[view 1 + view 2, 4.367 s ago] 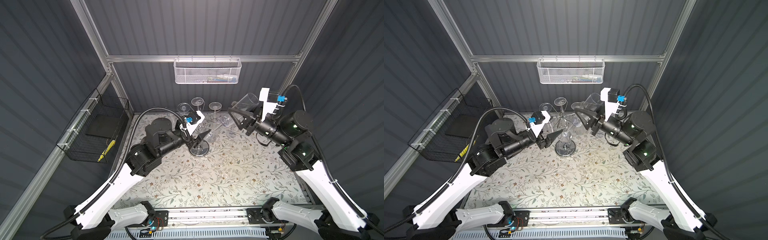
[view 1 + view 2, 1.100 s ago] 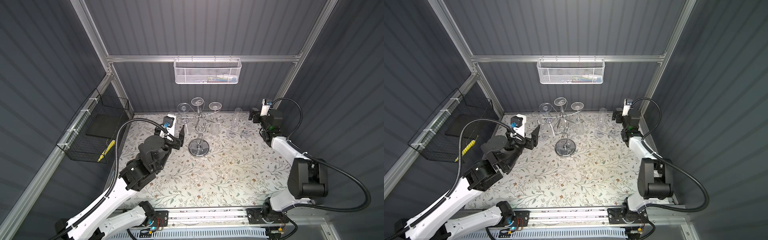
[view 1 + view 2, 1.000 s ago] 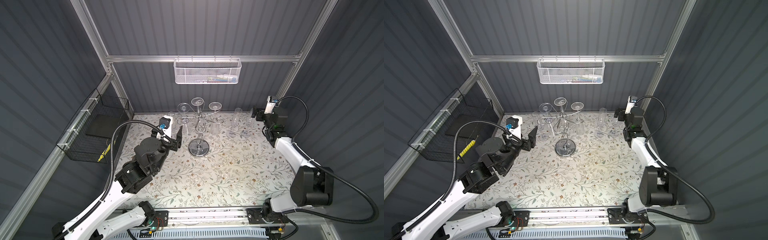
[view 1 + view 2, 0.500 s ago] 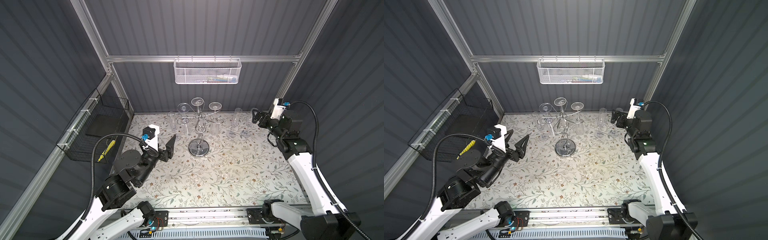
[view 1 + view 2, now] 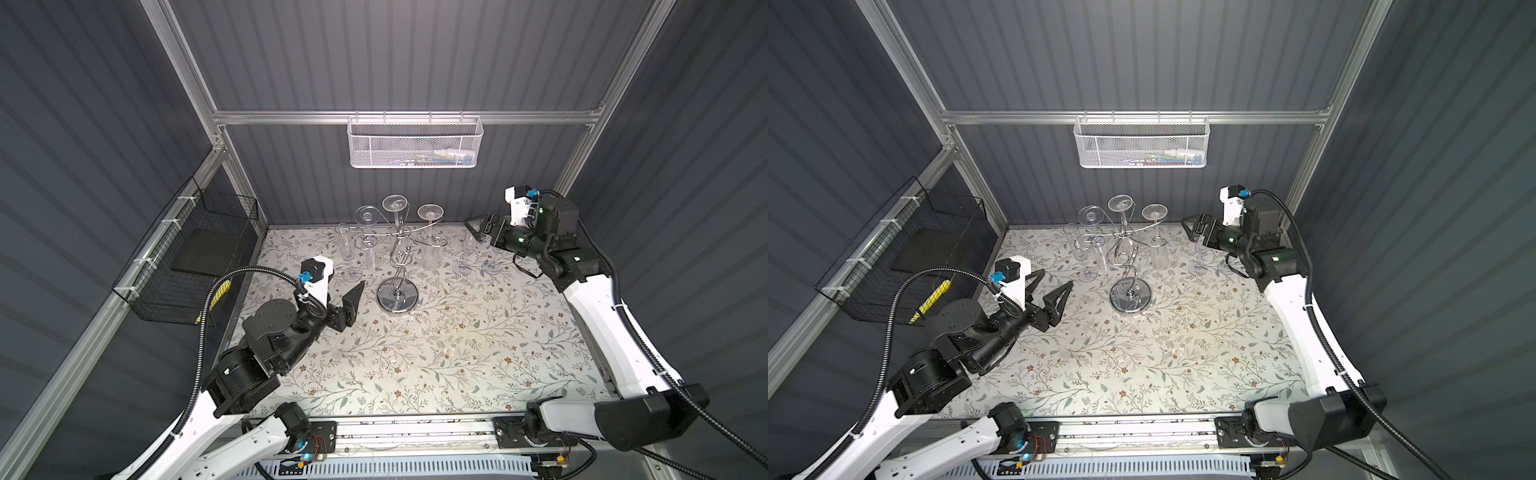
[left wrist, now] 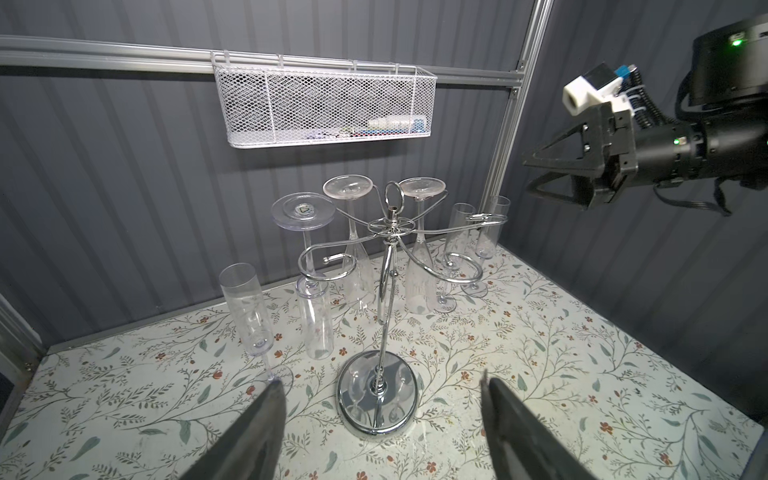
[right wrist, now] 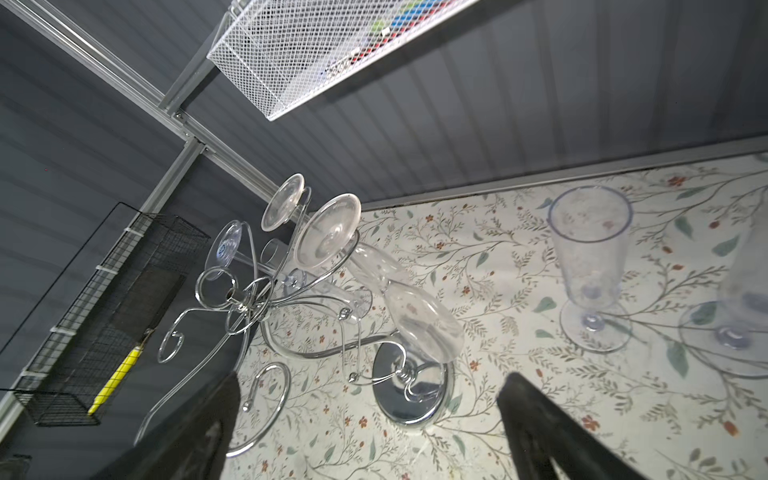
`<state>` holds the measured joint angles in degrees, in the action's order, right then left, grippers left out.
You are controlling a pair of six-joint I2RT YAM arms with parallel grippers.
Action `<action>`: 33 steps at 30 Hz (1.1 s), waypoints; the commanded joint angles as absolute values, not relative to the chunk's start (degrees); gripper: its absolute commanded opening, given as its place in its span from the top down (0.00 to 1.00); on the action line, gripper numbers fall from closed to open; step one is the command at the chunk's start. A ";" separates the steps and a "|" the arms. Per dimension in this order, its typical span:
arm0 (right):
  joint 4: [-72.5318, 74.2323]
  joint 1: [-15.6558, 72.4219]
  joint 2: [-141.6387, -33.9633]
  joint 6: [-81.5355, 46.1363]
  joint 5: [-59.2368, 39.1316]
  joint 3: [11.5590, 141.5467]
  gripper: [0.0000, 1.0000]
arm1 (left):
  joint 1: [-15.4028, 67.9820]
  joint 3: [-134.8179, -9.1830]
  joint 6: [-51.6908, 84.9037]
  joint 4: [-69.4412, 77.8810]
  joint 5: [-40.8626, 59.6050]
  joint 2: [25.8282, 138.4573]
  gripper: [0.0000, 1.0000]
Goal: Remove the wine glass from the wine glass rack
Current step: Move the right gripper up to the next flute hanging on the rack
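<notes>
- A white mesh basket (image 5: 415, 145) hangs at upper centre; a black wire basket (image 5: 187, 266) sits at mid-left.
- On the floral tabletop (image 5: 457, 353), one upright flute (image 6: 245, 311) stands left of the wine glass rack (image 5: 397, 266), and two more (image 5: 467, 253) stand to its right.
- The rack stands at upper centre in both top views, with three inverted flutes (image 6: 419, 266) hanging from it.
- The left gripper (image 5: 1049, 291), wide and empty, sits lower left of the rack's base, apart from it.
- The right gripper (image 6: 528, 176), wide and empty, hovers right of the rack, above the two flutes.
</notes>
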<state>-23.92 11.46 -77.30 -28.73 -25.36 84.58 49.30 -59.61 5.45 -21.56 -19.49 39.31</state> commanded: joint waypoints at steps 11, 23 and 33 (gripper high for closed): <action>-25.72 11.51 -87.39 -32.71 -33.71 94.04 0.11 | 49.04 -59.08 9.51 -22.69 -18.66 39.75 0.24; -26.38 11.36 -97.84 -34.57 -39.77 104.70 0.23 | 48.97 -58.34 13.52 -22.24 -17.80 40.08 0.25; -29.26 11.25 -107.60 -36.48 -41.73 116.35 0.30 | 49.00 -57.24 14.49 -22.74 -18.46 38.78 0.25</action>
